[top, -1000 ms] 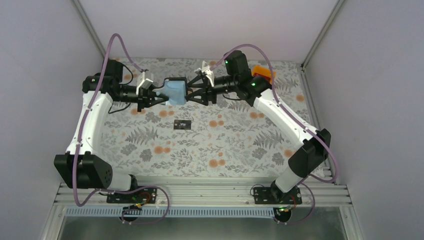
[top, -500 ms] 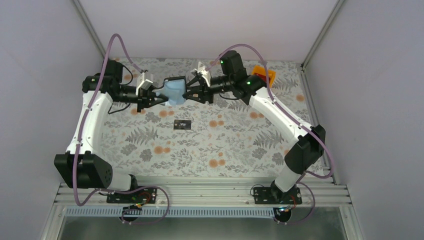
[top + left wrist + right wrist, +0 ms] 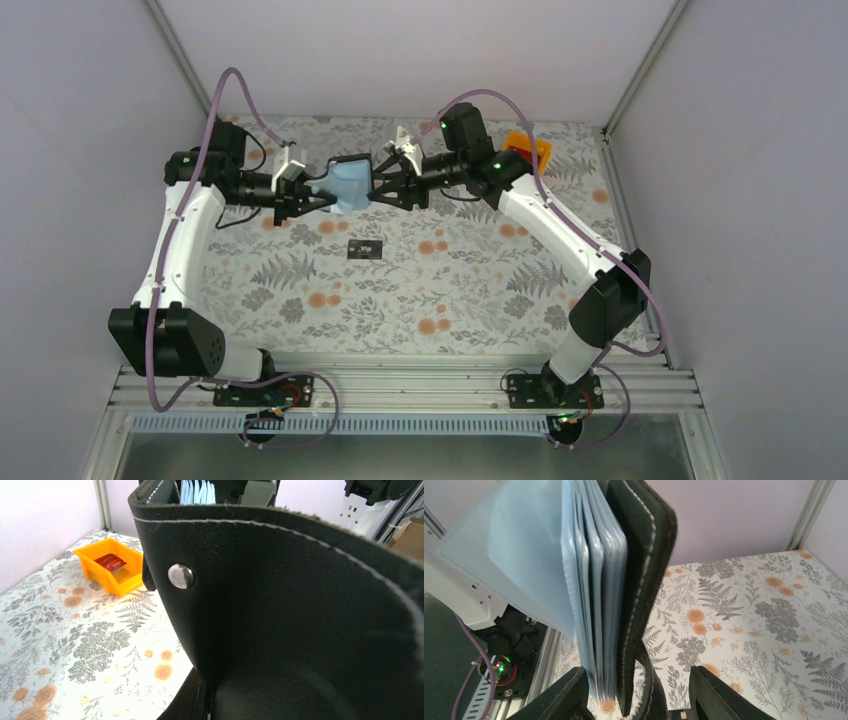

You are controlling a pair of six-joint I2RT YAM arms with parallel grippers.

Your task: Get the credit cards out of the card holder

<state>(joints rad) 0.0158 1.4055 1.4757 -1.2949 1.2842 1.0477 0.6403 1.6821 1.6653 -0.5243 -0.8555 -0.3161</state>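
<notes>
The card holder (image 3: 348, 183), a black wallet with bluish-grey sleeves, hangs in the air at the back of the table. My left gripper (image 3: 320, 196) is shut on its left side; in the left wrist view its black cover (image 3: 280, 610) with a metal snap fills the frame. My right gripper (image 3: 384, 186) is open at the holder's right side. In the right wrist view its fingers (image 3: 560, 696) straddle the fanned sleeves (image 3: 584, 585) and the black cover (image 3: 644, 575). A black card with white marks (image 3: 365, 249) lies on the table below. No other cards show outside the orange bin.
An orange bin (image 3: 527, 148) stands at the back right of the floral table; it also shows in the left wrist view (image 3: 107, 570) with a red card (image 3: 111, 561) inside. Grey walls close in on both sides and the back.
My right gripper has closed slightly, its open fingers now around the holder's right edge. The left gripper and the black card have not moved.
</notes>
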